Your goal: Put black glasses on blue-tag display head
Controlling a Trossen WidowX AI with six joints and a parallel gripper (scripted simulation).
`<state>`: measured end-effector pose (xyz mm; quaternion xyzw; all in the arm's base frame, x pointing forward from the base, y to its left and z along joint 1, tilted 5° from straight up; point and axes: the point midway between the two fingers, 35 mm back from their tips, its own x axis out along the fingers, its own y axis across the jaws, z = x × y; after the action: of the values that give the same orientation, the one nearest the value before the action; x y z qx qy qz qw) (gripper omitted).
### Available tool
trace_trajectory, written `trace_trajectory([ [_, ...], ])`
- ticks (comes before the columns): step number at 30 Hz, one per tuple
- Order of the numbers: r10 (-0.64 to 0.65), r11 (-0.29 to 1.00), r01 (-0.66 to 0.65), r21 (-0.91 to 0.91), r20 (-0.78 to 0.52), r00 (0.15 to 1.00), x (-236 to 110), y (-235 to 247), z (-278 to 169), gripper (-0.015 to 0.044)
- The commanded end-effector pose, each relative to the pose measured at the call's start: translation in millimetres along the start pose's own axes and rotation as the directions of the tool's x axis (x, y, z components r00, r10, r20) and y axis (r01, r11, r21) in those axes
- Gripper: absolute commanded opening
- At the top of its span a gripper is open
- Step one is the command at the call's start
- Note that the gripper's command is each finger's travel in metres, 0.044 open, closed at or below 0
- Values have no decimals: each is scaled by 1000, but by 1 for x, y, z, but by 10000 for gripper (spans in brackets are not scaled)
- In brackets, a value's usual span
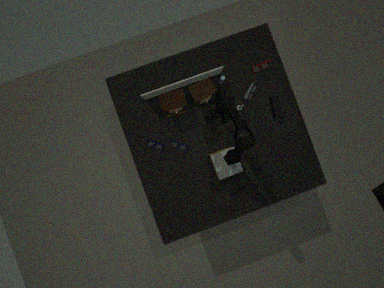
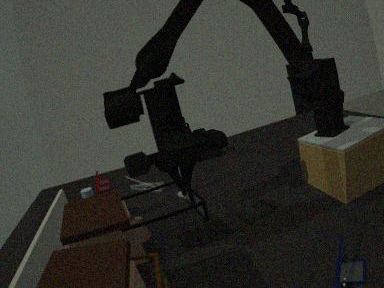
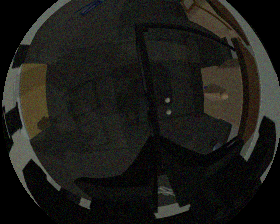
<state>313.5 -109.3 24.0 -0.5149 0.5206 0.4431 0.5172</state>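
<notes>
The black glasses (image 2: 167, 213) (image 3: 145, 65) hang open in my gripper (image 2: 186, 192) (image 3: 154, 139), which is shut on their front frame. Their temples point toward the far display head (image 2: 95, 215) (image 1: 202, 90), with the temple ends near either side of its face. The front frame stands well out from the nose (image 3: 223, 96). A small blue patch shows by that face in the wrist view; I cannot clearly read it as the tag. The other head (image 2: 87, 265) (image 1: 172, 101) wears brownish glasses (image 2: 157, 267). Contact between temples and head cannot be told.
A pale upright panel (image 1: 182, 82) (image 2: 37, 240) stands behind both heads. Red glasses (image 1: 261, 66) (image 2: 103, 185), pale glasses (image 1: 250, 91) and blue glasses (image 1: 155, 144) (image 2: 352, 271) lie around. A small pale cylinder (image 1: 223, 78) (image 2: 87, 192) is near the panel. The arm stands on a box (image 2: 325, 172).
</notes>
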Motion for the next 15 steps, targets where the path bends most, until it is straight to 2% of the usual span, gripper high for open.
trace_trajectory([
  [1,4,1000,-4,4,-3,1000,1,-6,0,0],
  [15,3,1000,-3,4,-3,1000,1,-28,0,0],
])
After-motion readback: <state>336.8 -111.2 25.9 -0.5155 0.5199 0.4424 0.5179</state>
